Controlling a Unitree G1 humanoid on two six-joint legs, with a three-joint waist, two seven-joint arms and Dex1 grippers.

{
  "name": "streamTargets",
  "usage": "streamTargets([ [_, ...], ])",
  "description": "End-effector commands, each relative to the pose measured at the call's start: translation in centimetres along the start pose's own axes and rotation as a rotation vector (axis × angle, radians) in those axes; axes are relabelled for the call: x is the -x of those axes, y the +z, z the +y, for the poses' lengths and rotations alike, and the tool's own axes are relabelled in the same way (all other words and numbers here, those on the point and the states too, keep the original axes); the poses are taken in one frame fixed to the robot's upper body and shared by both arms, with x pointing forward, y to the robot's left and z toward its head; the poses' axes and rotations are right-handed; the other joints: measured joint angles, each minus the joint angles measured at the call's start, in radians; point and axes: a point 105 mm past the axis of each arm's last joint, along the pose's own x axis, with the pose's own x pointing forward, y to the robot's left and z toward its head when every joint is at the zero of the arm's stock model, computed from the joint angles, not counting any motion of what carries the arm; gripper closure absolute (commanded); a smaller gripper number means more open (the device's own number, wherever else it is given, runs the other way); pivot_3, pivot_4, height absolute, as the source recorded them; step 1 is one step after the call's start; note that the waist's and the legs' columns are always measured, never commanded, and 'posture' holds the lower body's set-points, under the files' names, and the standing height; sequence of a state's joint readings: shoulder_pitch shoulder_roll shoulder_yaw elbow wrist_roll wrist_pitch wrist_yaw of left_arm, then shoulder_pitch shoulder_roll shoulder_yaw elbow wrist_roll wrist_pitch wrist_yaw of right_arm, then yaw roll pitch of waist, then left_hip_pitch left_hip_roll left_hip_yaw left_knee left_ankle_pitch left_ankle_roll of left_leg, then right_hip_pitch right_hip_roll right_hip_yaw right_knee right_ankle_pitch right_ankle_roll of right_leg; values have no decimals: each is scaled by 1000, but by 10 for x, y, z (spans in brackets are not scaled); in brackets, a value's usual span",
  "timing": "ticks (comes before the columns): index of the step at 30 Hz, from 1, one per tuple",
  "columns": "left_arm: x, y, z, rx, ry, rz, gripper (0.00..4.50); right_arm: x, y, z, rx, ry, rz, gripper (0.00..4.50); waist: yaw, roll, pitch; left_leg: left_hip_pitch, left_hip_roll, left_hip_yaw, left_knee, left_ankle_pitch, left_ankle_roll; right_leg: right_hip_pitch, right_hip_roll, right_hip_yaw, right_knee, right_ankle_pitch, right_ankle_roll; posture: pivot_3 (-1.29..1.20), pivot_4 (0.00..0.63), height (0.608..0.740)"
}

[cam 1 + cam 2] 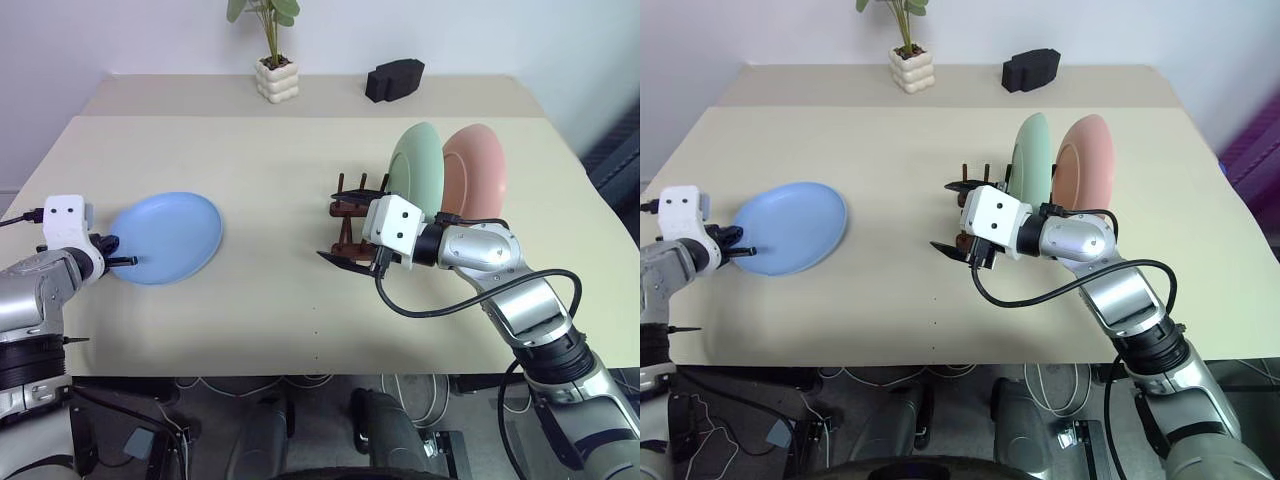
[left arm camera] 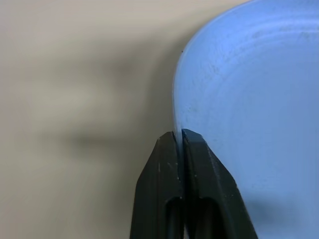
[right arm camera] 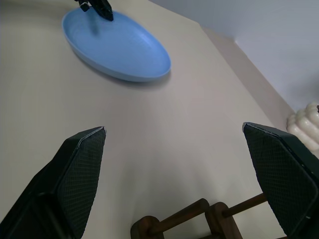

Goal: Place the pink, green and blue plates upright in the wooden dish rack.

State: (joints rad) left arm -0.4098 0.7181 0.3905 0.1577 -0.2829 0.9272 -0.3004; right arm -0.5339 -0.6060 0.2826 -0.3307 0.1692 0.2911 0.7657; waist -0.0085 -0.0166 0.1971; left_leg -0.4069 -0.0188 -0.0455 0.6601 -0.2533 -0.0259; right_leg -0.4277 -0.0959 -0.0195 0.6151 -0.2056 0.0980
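- The left gripper (image 1: 128, 261) is sitting at the lower left of the left eye view, and its two black fingers (image 2: 199, 189) are pinching the near rim of the blue plate (image 1: 166, 237); the left wrist view is showing the rim caught between the closed fingers.
- The blue plate is lying flat on the beige table (image 1: 270, 170), at the left of centre in the picture, well apart from the rack.
- The right gripper (image 1: 352, 246) is hanging at the centre of the left eye view, just in front of the wooden dish rack (image 1: 352, 208). Its fingers (image 3: 75, 174) are standing wide apart and are holding nothing, as the right wrist view is showing, with the rack's brown pegs (image 3: 174, 221) between them at the bottom edge of that picture.
- The wooden dish rack is standing on the table a little right of centre, partly hidden behind the white body of the right gripper.
- The green plate (image 1: 417, 170) is standing upright in the rack, just right of centre, and the pink plate (image 1: 478, 172) is standing upright directly at its right side, very close to it.
- At the upper centre of the picture, on the far part of the table, a white pot with a green plant (image 1: 276, 77) is standing, and a black object (image 1: 395, 79) is lying to the right of it.
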Motion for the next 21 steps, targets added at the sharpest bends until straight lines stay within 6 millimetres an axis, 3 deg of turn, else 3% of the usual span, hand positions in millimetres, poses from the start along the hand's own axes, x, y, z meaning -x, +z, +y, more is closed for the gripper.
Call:
streamTargets([
  [1,-2,22,-23,-21,-55,-99,4464,5,14,-8,51,-33,-35,0,7,0,0,0,0,0,0,0,0,0,0,0,0,0,0,0,150,740],
  [3,0,40,-36,-20,-95,-172,4464,5,14,-9,61,-36,-32,0,16,-1,0,0,0,0,0,0,0,0,0,0,0,0,0,0,150,740],
  [5,9,83,-61,-40,-152,-341,4464,4,17,-13,84,-55,-38,0,25,-2,0,-1,-1,0,1,0,0,0,0,0,0,0,0,0,150,740],
  [10,40,153,-113,-110,-242,-589,4464,-2,23,-26,181,-121,-36,0,19,-4,0,-3,-2,-2,2,0,-1,0,-1,-2,-2,1,2,0,150,740],
  [16,75,198,-161,-186,-307,-750,4464,-16,29,-36,339,-197,-40,0,0,-4,0,-2,-2,-1,0,1,-1,0,0,-2,-1,2,3,0,150,740],
  [21,87,210,-174,-206,-331,-781,4464,-24,33,-44,420,-249,-39,0,-10,-4,1,-2,-1,-2,0,1,-1,-1,0,-1,0,2,3,0,150,740],
])
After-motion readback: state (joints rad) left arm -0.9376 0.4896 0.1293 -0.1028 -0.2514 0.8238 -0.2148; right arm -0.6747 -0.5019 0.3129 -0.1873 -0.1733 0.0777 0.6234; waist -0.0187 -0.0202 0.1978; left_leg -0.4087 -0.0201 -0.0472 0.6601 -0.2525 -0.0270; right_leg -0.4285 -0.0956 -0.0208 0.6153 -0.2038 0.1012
